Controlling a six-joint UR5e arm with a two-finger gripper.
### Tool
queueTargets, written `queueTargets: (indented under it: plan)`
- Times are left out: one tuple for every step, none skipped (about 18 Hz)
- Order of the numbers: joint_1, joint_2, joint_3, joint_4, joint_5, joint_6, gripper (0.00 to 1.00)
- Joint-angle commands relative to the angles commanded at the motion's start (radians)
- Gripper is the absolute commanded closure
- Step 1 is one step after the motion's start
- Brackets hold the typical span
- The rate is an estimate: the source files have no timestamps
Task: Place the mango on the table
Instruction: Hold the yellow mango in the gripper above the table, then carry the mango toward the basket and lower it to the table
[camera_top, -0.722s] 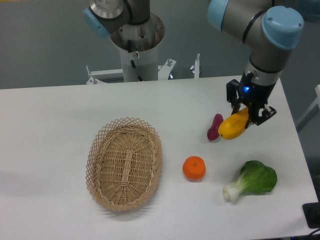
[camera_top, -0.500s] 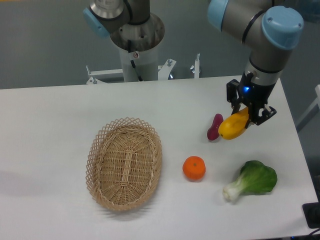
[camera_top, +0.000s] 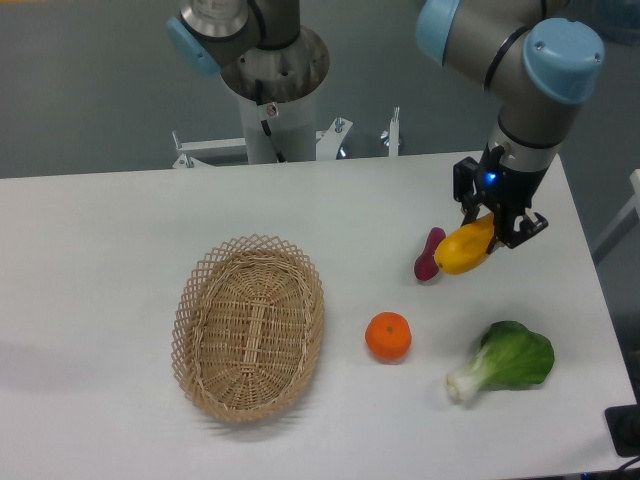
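Observation:
The yellow-orange mango (camera_top: 463, 250) hangs tilted at the right side of the white table (camera_top: 120, 250), its upper end between the fingers of my gripper (camera_top: 493, 228). My gripper is shut on the mango and holds it well above the tabletop, in view right next to the small purple sweet-potato shape (camera_top: 430, 254). The mango's lower end does not touch the table.
A round orange (camera_top: 388, 336) lies in front of the mango. A green leafy vegetable (camera_top: 507, 361) lies at the front right. An oval wicker basket (camera_top: 250, 325) stands empty at the middle left. The robot base (camera_top: 272, 90) stands behind the table.
My gripper and the mango have moved down very slightly. Nothing else has moved.

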Motion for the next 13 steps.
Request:
queueTargets:
  plan:
    - [0.003,0.008,-0.018,0.012,0.000,0.020,0.64]
    - [0.005,0.011,-0.046,0.043,0.002,0.031,0.64]
    - [0.009,0.012,-0.071,0.087,0.002,0.035,0.64]
    - [0.011,0.012,-0.100,0.136,0.000,0.035,0.64]
    - [0.009,0.012,-0.132,0.181,0.002,0.034,0.64]
    - [0.008,0.015,-0.162,0.213,0.002,0.031,0.64]
    - [0.003,0.024,-0.190,0.230,0.002,0.020,0.64]
    - [-0.003,0.035,-0.215,0.239,0.002,0.014,0.64]
    - [-0.008,0.046,-0.238,0.242,0.002,0.012,0.64]
    - [-0.008,0.055,-0.273,0.245,0.000,0.012,0.64]
    - [-0.009,0.058,-0.304,0.255,-0.002,0.014,0.64]
    - [-0.021,0.058,-0.333,0.274,0.000,0.012,0.64]
    - [-0.041,0.058,-0.368,0.311,0.002,0.005,0.64]
